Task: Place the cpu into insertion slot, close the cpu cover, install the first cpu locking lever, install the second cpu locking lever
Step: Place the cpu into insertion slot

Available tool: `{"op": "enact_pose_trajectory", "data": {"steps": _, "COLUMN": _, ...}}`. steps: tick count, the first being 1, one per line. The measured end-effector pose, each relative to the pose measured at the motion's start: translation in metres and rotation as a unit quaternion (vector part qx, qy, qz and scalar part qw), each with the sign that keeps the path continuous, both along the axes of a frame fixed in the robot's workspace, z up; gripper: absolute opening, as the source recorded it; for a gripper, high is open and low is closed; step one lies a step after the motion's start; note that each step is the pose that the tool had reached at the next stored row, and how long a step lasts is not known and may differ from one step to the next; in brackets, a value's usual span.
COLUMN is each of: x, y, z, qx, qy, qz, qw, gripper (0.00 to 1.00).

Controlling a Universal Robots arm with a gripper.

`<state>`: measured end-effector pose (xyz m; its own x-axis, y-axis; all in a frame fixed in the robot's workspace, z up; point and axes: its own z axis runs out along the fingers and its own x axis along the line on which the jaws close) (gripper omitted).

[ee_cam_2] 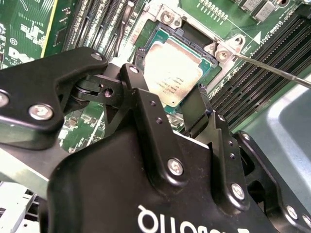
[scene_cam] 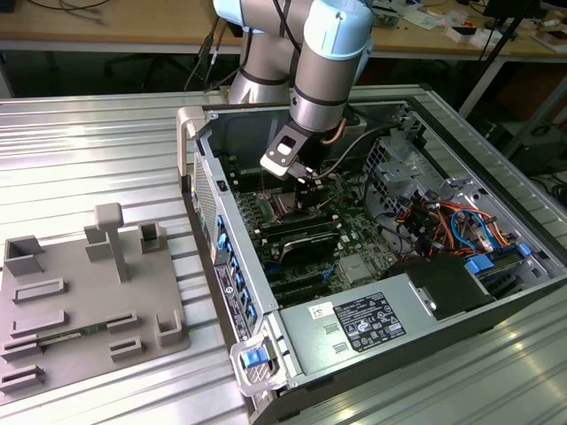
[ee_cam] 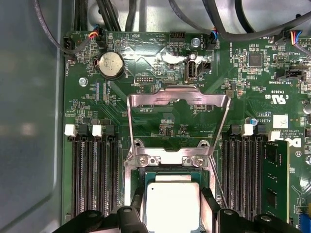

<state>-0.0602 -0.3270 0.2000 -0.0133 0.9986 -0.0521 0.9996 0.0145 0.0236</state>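
Ribbed metal worktop (scene_cam: 89, 150) carries an open computer case (scene_cam: 232, 266), with a grey fixture tray (scene_cam: 62, 305) at about 9 o'clock of it in the exterior view and cluttered benches behind. The arm reaches down into the case and sets its gripper (ee_cam_2: 170, 77) over the green board, at roughly 11 o'clock of the grey power supply box (scene_cam: 372, 319). Both wrist views show the cpu (ee_cam_2: 171, 65) lying flat and square inside the insertion slot (ee_cam: 167, 171), silver top up. The fingers (ee_cam_2: 197, 109) are closed against two opposite edges of it, so the gripper is gripping the cpu. The cpu cover (ee_cam: 141, 99) stands swung open on its hinge at one edge of the slot, bare board showing through its window. A thin locking lever (ee_cam_2: 272, 69) juts out unlatched beside the slot, and long black memory slots (ee_cam: 92, 179) flank it on both sides. I judge the first step, placement, all but finished, with cover and levers untouched. Whatever move follows calls for a gentle touch: the chip likely sits loose on fine contacts, so letting go must be straight and clean, without sideways drag or tilt.
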Motion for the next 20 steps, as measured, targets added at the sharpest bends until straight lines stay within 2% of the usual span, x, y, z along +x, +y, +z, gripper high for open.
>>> {"op": "enact_pose_trajectory", "data": {"steps": 14, "x": -0.0006, "y": 0.0001, "z": -0.0015, "qx": 0.0002, "qy": 0.0, "qz": -0.005, "qw": 0.99999, "gripper": 0.55}}
{"op": "enact_pose_trajectory", "data": {"steps": 20, "x": -0.0006, "y": 0.0003, "z": -0.0018, "qx": 0.0001, "qy": 0.0, "qz": 0.003, "qw": 1.0, "gripper": 0.55}}
